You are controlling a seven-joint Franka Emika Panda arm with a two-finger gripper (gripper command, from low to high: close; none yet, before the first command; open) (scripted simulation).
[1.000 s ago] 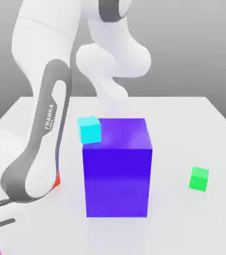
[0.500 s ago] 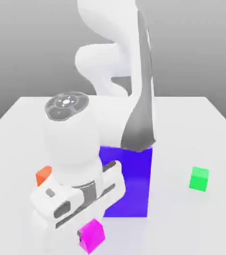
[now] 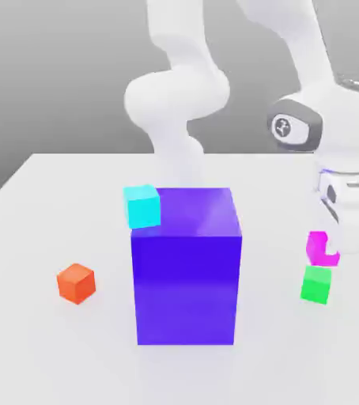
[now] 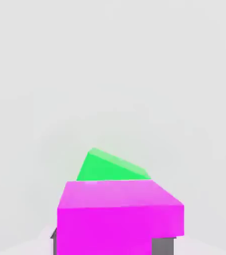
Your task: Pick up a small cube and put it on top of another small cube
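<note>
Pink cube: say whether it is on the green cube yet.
Not yet. The pink cube hangs in the gripper just above the green cube.

Item: glossy white, rounded-link robot arm (image 3: 175, 95), showing smooth bulbous joint housings. Dark grey ring with a small white emblem is capping one wrist joint. White blocky hand section is bearing small dark grey insets and seams.

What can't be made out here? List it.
- Gap between magenta cube and green cube: touching or apart, unclear in either view.
- Green cube's near part: hand view, hidden by the magenta cube.
- Blue block's base behind: exterior view, self-hidden.
</note>
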